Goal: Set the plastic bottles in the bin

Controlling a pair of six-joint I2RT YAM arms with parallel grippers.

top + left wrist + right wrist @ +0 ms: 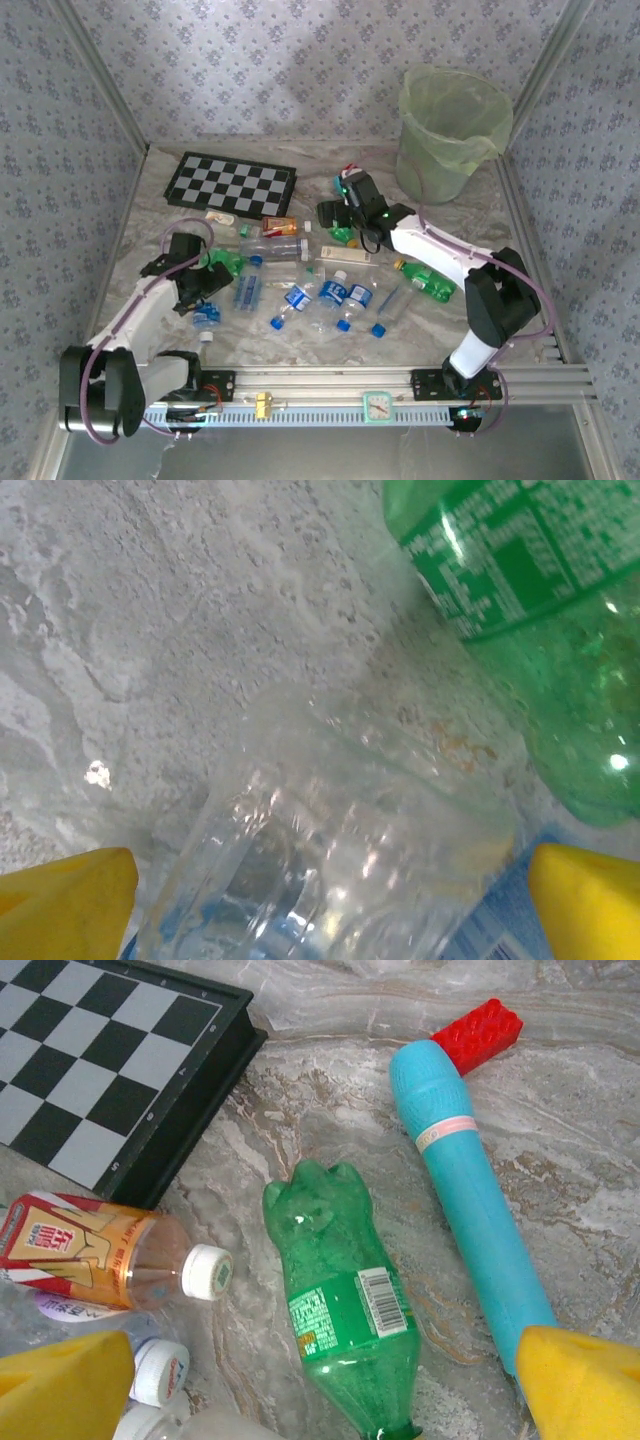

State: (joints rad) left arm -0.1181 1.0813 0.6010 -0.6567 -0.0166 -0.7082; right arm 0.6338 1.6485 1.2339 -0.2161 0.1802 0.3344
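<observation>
Top external camera is looking down from above and behind the arm bases onto the grey marbled tabletop (430,335).

Left wrist camera is sitting very close to a clear crumpled plastic bottle (330,850) inside the left claw (330,910).

Right wrist camera is viewing from higher. The green plastic bottle (340,1300) ahead of the right claw (320,1390) is the shared part: the same green plastic bottle (342,236) is showing in the overhead view.

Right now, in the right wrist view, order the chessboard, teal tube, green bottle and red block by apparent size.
1. chessboard
2. teal tube and green bottle: about alike, tube longer, bottle wider
3. red block
</observation>
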